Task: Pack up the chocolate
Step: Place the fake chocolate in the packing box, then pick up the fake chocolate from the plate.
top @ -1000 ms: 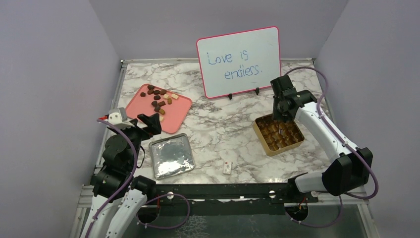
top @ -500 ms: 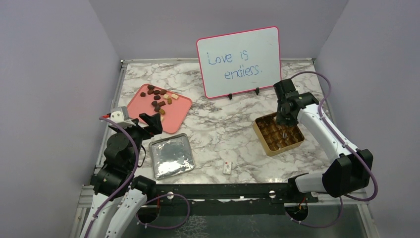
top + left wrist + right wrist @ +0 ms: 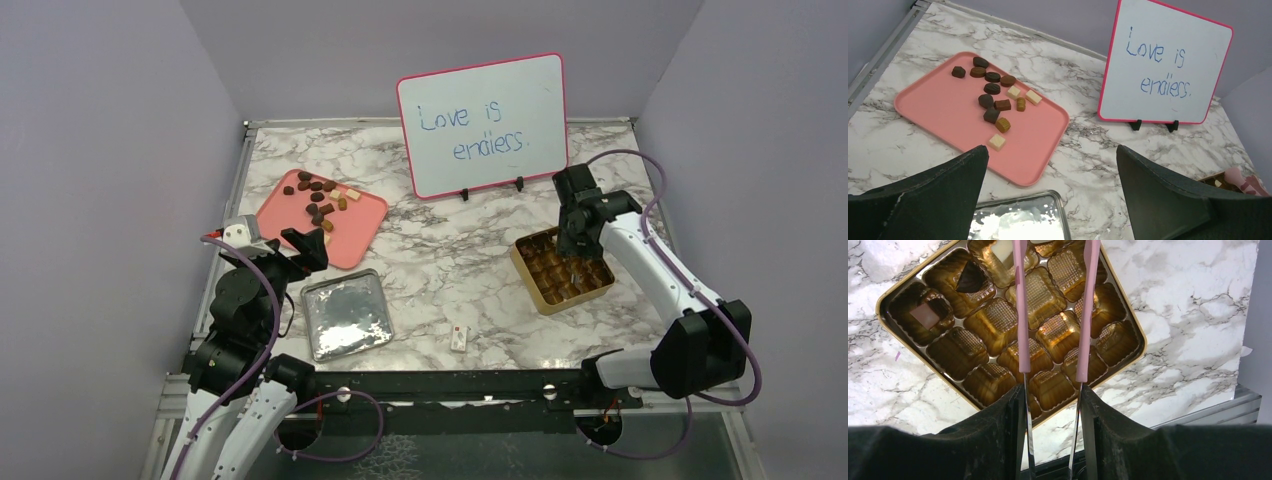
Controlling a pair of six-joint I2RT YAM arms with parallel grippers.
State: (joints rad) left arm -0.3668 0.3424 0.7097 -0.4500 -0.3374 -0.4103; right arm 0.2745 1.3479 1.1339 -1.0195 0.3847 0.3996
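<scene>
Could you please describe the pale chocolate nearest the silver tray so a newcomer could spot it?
Left of the whiteboard at the back of the table lies a pink tray of chocolates. The piece is the cream square at the cluster's near end, towards the silver tray. The other two cream squares sit further back, near each other.

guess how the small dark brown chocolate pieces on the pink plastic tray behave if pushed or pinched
The dark brown chocolate pieces look rigid and probably light, being tiny against the pink plastic tray. They sit flat, so they would likely slide rather than roll. Their smooth rounded tops may slip from a pinch.
</scene>
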